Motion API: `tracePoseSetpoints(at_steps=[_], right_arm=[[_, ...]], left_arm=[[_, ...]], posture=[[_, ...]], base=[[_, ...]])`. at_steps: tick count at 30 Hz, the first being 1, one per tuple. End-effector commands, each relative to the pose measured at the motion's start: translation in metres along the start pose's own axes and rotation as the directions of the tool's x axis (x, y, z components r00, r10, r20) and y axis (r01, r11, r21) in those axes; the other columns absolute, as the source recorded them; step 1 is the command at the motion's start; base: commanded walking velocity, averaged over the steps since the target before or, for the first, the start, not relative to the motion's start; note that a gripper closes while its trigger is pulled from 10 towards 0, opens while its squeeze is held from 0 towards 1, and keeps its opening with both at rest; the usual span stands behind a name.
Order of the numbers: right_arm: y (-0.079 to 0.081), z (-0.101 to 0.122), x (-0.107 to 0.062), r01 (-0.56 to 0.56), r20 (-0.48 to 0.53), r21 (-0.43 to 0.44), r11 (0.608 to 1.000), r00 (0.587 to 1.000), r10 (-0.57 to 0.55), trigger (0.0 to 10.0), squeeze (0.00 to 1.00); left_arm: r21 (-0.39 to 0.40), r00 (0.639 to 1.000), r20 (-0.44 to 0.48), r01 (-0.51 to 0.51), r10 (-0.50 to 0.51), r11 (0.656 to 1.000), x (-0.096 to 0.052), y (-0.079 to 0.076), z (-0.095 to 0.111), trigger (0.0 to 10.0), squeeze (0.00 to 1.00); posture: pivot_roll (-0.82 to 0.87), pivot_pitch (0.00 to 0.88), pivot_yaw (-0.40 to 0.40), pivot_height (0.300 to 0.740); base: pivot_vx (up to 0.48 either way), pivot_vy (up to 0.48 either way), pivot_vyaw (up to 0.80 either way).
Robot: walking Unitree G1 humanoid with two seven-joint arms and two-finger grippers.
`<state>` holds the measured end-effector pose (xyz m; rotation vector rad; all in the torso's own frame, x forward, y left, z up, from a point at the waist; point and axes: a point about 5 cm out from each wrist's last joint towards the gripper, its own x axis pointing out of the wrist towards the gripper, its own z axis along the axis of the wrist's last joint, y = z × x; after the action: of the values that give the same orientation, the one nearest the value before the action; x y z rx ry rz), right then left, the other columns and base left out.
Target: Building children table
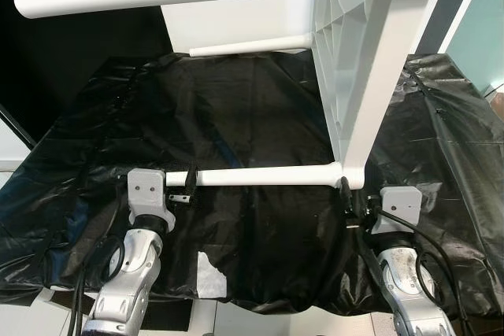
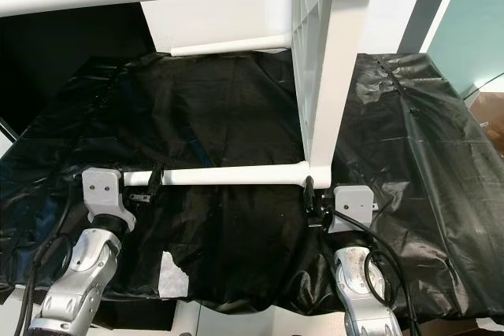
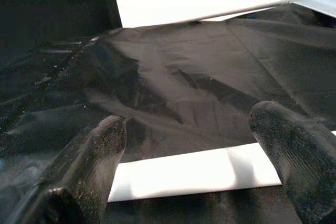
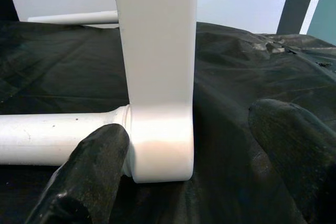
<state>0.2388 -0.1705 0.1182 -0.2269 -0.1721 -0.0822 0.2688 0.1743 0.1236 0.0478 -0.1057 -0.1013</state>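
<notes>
Lower left of the head view: left gripper (image 1: 187, 186) at the free end of a white round plastic table leg (image 1: 264, 175) that lies level across the lower middle of the frame. In the left wrist view its two black fingers (image 3: 97, 156) stand apart along the length of the leg, which runs crosswise behind them; contact cannot be told.

Centre to upper right: white plastic children's table top (image 1: 358, 60), standing on edge on a crinkled black plastic sheet (image 1: 236, 100), ribbed underside facing left. Three legs show, all pointing left.

Lower right: right gripper (image 1: 348, 198) at the corner socket (image 4: 160, 140) where the low leg joins the top. Fingers (image 4: 92, 166) apart, straddling the socket, one close against the joint.
</notes>
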Motion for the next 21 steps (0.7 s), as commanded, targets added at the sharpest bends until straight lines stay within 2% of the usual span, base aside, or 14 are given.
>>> tracePoseSetpoints(at_steps=[1,5,13,14,15,16,17,18,20,21], right_arm=[[-0.001,-0.003,0.001,0.0,-0.009,0.007,1.0,1.0,0.0,10.0,0.0],[-0.001,-0.009,-0.003,0.009,-0.028,0.006,1.0,1.0,-0.009,10.0,0.0],[-0.001,-0.005,0.002,0.012,-0.009,0.007,1.0,1.0,-0.012,10.0,0.0],[-0.001,-0.004,0.003,0.014,-0.002,0.004,1.0,1.0,-0.013,10.0,0.0],[-0.002,-0.002,0.004,0.014,0.007,0.0,1.0,1.0,-0.014,10.0,0.0],[-0.002,-0.002,0.004,0.014,0.009,-0.001,1.0,1.0,-0.014,10.0,0.0],[-0.006,-0.002,0.004,0.021,0.009,-0.008,1.0,1.0,-0.021,10.0,0.0],[-0.006,-0.002,0.004,0.021,0.009,-0.008,1.0,1.0,-0.021,10.0,0.0],[-0.007,-0.003,0.006,0.024,0.007,-0.012,1.0,1.0,-0.023,10.0,0.0],[-0.007,-0.003,0.008,0.021,0.008,-0.013,1.0,1.0,-0.021,10.0,0.0]], left_arm=[[0.003,0.996,-0.017,0.093,-0.093,0.996,-0.004,-0.006,-0.004,10.0,0.0],[0.003,0.996,-0.033,0.087,-0.087,0.996,-0.005,-0.006,-0.01,10.0,0.0],[-0.004,0.996,-0.009,0.087,-0.087,0.996,-0.002,-0.003,-0.004,10.0,0.0],[0.05,0.994,0.032,0.099,-0.101,0.994,-0.002,-0.002,0.004,10.0,0.0],[0.162,0.989,0.089,0.099,-0.114,0.982,0.0,0.006,0.019,10.0,0.0],[0.188,0.988,0.101,0.097,-0.117,0.977,0.0,0.008,0.023,10.0,0.0],[0.381,0.963,0.232,0.038,-0.136,0.924,0.003,0.03,0.061,10.0,0.0],[0.381,0.963,0.232,0.038,-0.136,0.924,0.003,0.03,0.061,10.0,0.0],[0.505,0.927,0.345,-0.048,-0.15,0.862,0.003,0.048,0.103,10.0,0.0],[0.546,0.902,0.399,-0.091,-0.162,0.833,0.002,0.048,0.119,10.0,0.0]], posture=[[-0.01,0.057,0.028,0.74],[-0.01,0.057,0.034,0.74],[-0.01,0.05,0.036,0.74],[-0.01,0.053,0.037,0.74],[-0.01,0.052,0.036,0.74],[-0.01,0.052,0.036,0.74],[-0.01,0.051,0.037,0.74],[-0.01,0.051,0.037,0.74],[0.0,0.048,0.026,0.74],[0.01,0.049,0.018,0.74]], base=[[0.0,0.0,0.0],[0.0,0.0,0.0],[0.0,0.0,0.0],[0.0,0.0,0.0],[0.0,0.0,0.0],[0.0,0.0,0.0],[0.0,0.0,0.0],[0.0,0.0,0.0],[0.0,0.0,0.0],[0.0,0.0,0.0]])
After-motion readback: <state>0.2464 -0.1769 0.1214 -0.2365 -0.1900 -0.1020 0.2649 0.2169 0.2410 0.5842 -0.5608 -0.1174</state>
